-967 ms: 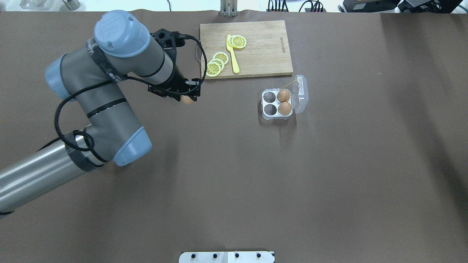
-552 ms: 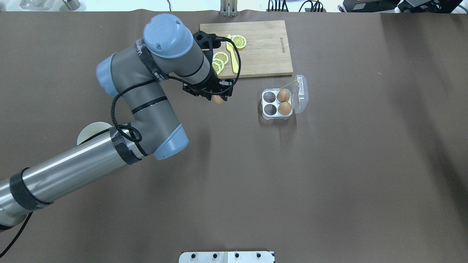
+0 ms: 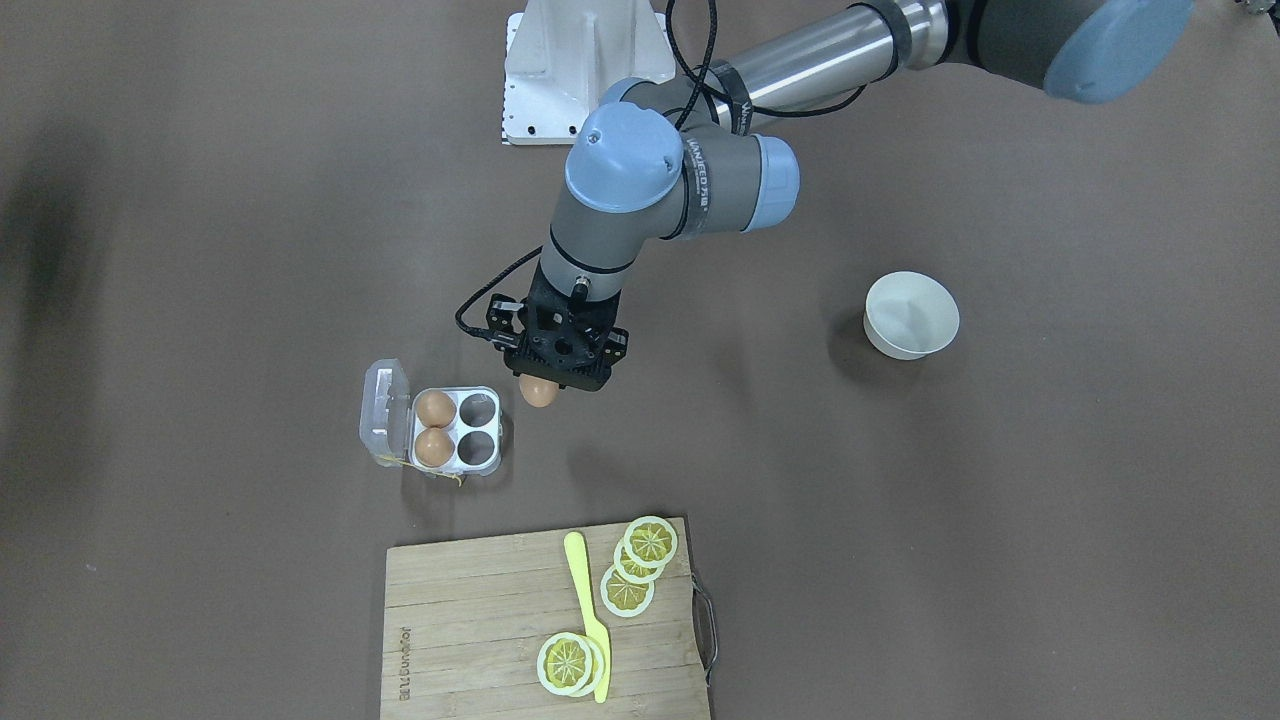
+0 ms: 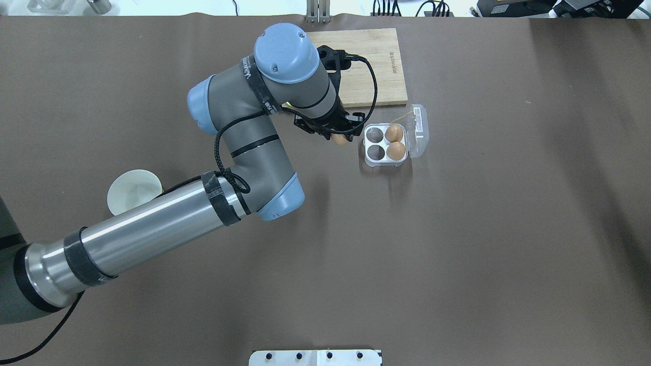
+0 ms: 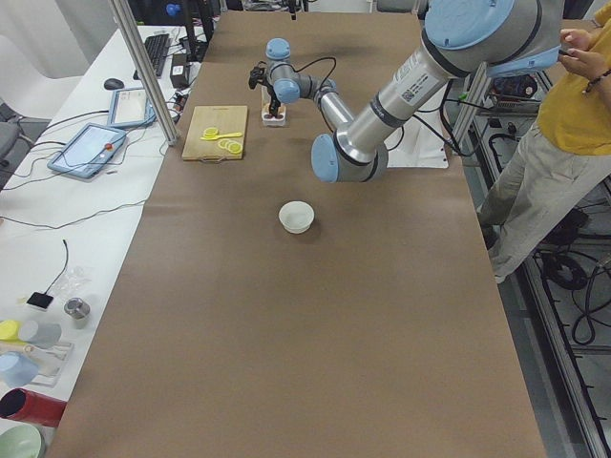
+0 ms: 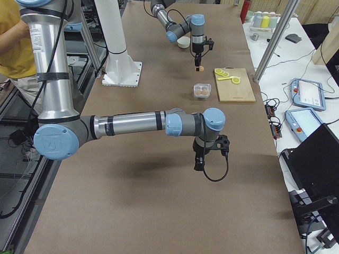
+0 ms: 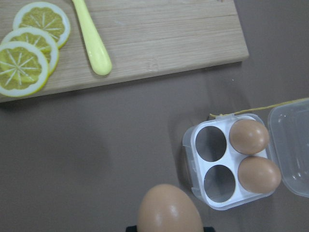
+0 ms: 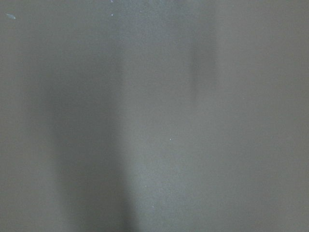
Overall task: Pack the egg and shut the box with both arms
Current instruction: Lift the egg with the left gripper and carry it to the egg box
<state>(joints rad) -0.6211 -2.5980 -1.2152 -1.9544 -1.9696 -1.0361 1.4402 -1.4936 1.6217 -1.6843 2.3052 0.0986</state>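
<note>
The left gripper (image 3: 540, 385), fingers closed on the egg (image 3: 539, 392), hangs beside the egg case (image 3: 457, 429); next, centre over an empty cell (image 3: 478, 409); the right gripper (image 6: 198, 167) is empty, though whether it is open or closed is unreadable.

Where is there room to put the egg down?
The box has two empty cells on the side nearest the held egg; the lid-side cells hold two eggs. The table past the lid is bare. The cutting board is crowded with lemon slices at one end.
</note>
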